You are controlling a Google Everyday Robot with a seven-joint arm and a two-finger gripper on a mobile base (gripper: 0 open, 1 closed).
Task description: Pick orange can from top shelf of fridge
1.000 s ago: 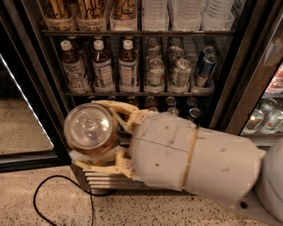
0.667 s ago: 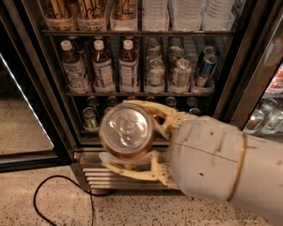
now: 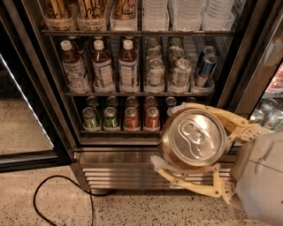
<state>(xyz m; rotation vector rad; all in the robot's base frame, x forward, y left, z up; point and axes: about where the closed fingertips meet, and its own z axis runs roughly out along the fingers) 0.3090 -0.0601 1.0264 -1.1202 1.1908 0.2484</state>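
My gripper (image 3: 179, 137) is at the lower right, in front of the fridge's base, shut on the orange can (image 3: 193, 138). The can points its shiny silver lid with pull tab at the camera, held between two cream fingers (image 3: 190, 181). Only a thin tan-orange rim of its body shows. The fridge (image 3: 132, 88) stands open behind it. The top shelf (image 3: 132, 32) runs across the top of the view, with clear ribbed trays holding more tan-orange cans (image 3: 90, 11) at the left.
The middle rack holds brown bottles (image 3: 101, 66) and silver cans (image 3: 172, 68). The lower rack holds green (image 3: 99, 118) and red cans (image 3: 141, 118). A louvred steel base (image 3: 119, 170) sits below. A black cable (image 3: 62, 198) loops on the speckled floor. A glass door (image 3: 26, 97) stands at left.
My gripper with the can has moved to the right across the front of the fridge and slightly closer to the camera, uncovering the lower rack's green and red cans.
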